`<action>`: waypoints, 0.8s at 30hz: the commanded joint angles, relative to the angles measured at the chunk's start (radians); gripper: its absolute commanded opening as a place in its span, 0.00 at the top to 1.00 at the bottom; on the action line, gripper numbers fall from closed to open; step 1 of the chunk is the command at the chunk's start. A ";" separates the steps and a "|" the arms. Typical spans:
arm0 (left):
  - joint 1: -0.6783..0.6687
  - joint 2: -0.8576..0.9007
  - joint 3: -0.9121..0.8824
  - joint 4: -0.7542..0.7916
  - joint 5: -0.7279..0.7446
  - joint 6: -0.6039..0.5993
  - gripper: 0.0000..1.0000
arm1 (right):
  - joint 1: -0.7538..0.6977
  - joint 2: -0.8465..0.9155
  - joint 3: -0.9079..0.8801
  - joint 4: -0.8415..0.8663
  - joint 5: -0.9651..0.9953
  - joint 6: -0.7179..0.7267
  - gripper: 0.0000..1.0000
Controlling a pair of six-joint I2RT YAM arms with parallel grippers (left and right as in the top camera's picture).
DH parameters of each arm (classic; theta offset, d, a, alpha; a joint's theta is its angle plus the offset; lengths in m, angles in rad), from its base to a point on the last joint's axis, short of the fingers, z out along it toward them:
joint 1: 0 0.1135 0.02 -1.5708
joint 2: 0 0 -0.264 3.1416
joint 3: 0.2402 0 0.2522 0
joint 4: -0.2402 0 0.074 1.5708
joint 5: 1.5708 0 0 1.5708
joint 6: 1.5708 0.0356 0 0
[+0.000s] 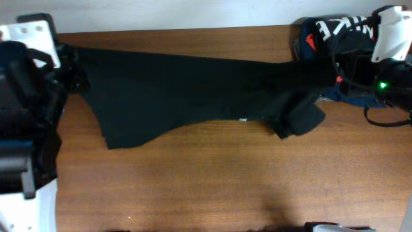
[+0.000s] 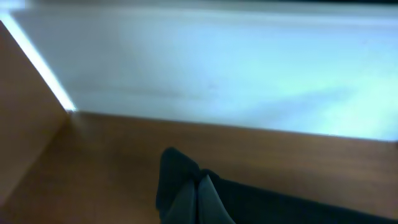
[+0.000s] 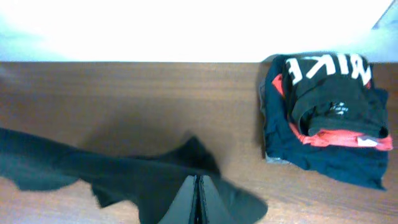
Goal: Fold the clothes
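The clothes (image 1: 180,90), one black shirt, hang stretched in a long band across the back of the wooden table (image 1: 225,180), lifted at both ends. A lower flap sags toward the table at the left, and a bunched part with a small white mark droops near the right end. My left gripper (image 1: 72,63) (image 2: 199,178) is shut on the shirt's (image 2: 280,205) left end. My right gripper (image 1: 329,69) (image 3: 197,178) is shut on its (image 3: 124,174) right end, just left of the folded stack.
A stack of folded navy, red and black garments with white NIKE lettering (image 1: 335,32) (image 3: 329,118) sits at the back right corner. A pale wall (image 2: 217,62) runs along the table's far edge. Arm bases stand at both sides.
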 commanded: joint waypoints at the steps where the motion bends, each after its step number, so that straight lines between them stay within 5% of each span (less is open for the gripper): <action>1: 0.003 -0.020 0.056 0.001 -0.056 0.024 1.00 | -0.009 -0.015 0.032 0.019 0.035 -0.017 0.96; 12: 0.003 0.036 0.057 0.172 -0.139 0.051 1.00 | -0.008 0.049 0.032 0.235 0.034 -0.032 0.96; 24: 0.003 0.030 0.133 0.152 -0.139 0.063 0.99 | -0.008 0.033 0.094 0.197 0.034 -0.032 0.96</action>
